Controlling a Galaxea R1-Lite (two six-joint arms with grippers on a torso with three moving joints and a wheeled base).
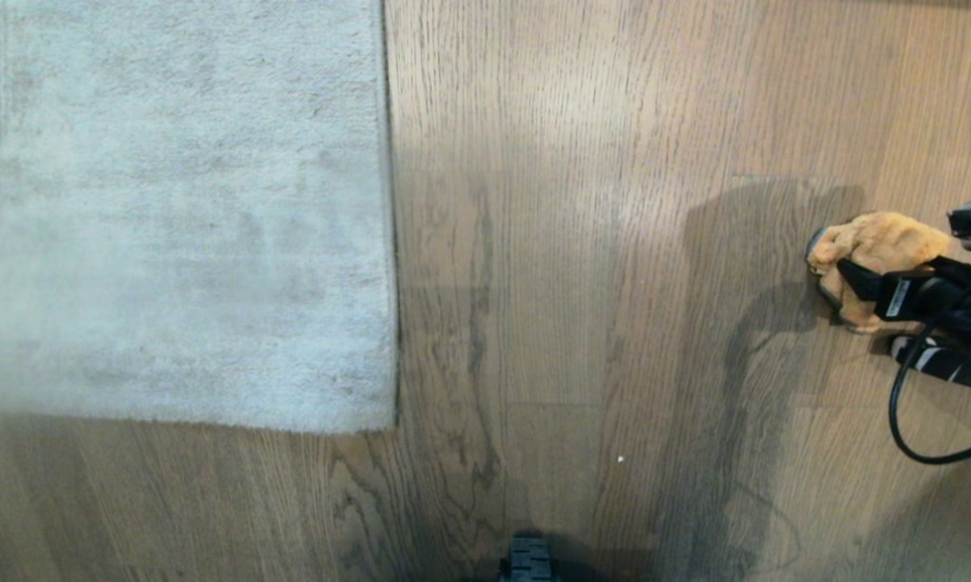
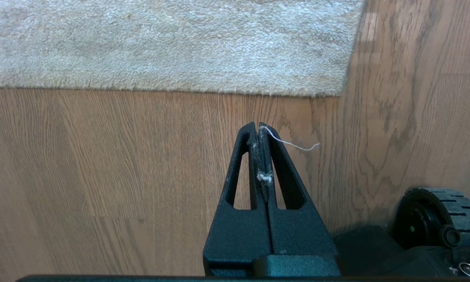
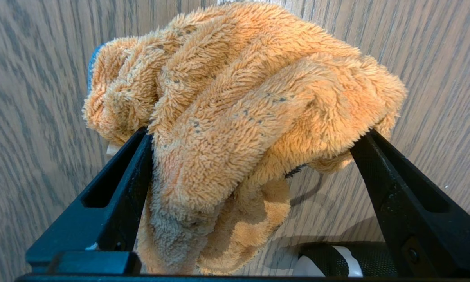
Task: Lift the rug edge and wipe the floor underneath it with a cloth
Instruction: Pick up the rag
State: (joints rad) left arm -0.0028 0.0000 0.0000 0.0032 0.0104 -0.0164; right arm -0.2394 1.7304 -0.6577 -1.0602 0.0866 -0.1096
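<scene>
**Cloth straddled but not yet gripped, rug edge flat**

While the right gripper has its black jaws spread as wide as they go, the fuzzy orange-yellow microfibre cloth sits bunched between them, each finger touching a flank of the heap without squeezing it. The risk, as I judge it, starts here: if the jaws close on only the loose top folds, the cloth may slip out when lifted, or hang in a wad that wipes badly. A trailing flap below the jaws could also drag on the brown wood-grain plank floor.

Nearer the robot's base, the left gripper has its jaws pressed together on nothing but a stray white thread and some lint. Beyond its tips lies bare floor, then the straight border and corner of the pale grey short-pile rug, lying flat. A pile that short gives little to catch; shut jaws may slide over it rather than get under the edge.

Only the right wrist view shows the cloth sitting between the fingers; the head view shows the cloth and the right gripper's jaws at the far right, well apart from the rug edge. Only the left wrist view shows the thread; the base's wheel also shows in the head view.
</scene>
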